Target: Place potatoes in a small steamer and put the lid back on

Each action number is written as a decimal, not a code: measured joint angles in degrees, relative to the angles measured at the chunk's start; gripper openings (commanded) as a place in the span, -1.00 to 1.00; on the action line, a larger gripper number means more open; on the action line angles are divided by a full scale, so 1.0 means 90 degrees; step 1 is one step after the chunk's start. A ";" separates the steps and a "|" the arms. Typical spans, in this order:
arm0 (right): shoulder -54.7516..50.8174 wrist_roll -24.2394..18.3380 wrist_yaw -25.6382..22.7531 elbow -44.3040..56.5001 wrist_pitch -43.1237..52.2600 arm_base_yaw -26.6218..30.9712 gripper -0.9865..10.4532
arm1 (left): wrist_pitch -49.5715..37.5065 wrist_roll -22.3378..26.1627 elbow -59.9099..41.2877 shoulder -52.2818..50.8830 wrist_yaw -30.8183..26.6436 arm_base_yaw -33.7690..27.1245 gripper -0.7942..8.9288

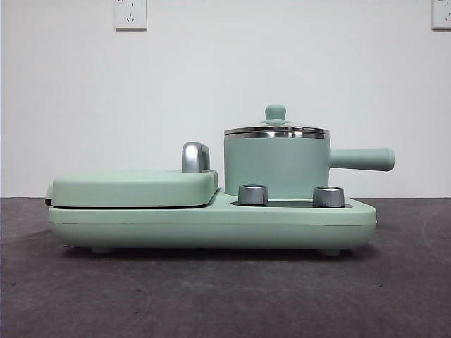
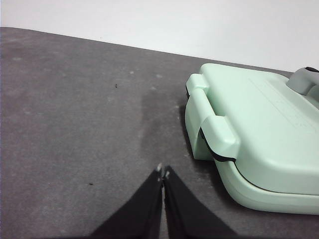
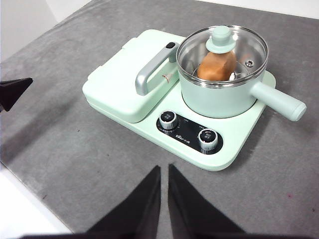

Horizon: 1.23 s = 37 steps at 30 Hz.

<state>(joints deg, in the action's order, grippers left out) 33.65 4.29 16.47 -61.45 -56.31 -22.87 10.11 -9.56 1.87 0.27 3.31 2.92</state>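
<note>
The small steamer (image 1: 276,167) (image 3: 224,94) stands on the right half of the mint-green cooker, its straight handle (image 3: 278,101) sticking out sideways. The glass lid (image 3: 222,50) with its mint knob (image 1: 275,113) rests on the steamer's steel rim. Through the glass an orange-brown potato (image 3: 216,65) lies inside the pot. My right gripper (image 3: 164,172) hovers shut above the table in front of the cooker, holding nothing. My left gripper (image 2: 163,174) is shut too, low over the table beside the cooker's hinged end.
The flat grill cover (image 1: 134,187) (image 2: 259,129) with a chrome handle (image 3: 152,69) fills the cooker's left half. Two steel dials (image 1: 253,194) (image 1: 328,196) sit on the front panel. The left gripper's tip (image 3: 12,91) shows at the right wrist view's edge. A white wall stands behind.
</note>
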 measured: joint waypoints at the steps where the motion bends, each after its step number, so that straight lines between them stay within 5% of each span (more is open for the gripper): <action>1: 0.0000 0.0000 0.0000 0.0000 0.0002 0.0000 -0.79 | 0.0002 0.0000 0.0000 0.0000 0.0000 0.0000 -0.82; 13: -0.0002 0.0000 -0.0007 0.0000 0.0002 0.0012 -0.79 | 0.0000 0.0002 0.0000 0.0000 0.0000 0.0000 -0.82; 19: -0.0372 0.0000 0.0197 0.0304 0.0398 0.1056 -0.79 | 0.0000 0.0015 0.0000 0.0000 0.0002 0.0000 -0.82; 26: -0.1921 -0.0002 0.0002 0.2637 0.2773 0.2421 -0.79 | 0.0000 0.0015 0.0000 0.0000 0.0000 0.0000 -0.82; 32: -0.2902 -0.0002 -0.0420 0.4762 0.4413 0.2674 -0.79 | -0.0002 0.0015 0.0000 0.0000 0.0002 0.0000 -0.82; 37: -0.3283 0.0000 -0.0908 0.5685 0.4476 0.2676 -0.79 | -0.0002 0.0015 0.0000 0.0000 0.0000 0.0000 -0.82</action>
<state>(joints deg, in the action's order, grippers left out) 4.10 4.29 8.29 -10.28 -16.03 1.21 10.09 -9.43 1.87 0.27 3.31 2.92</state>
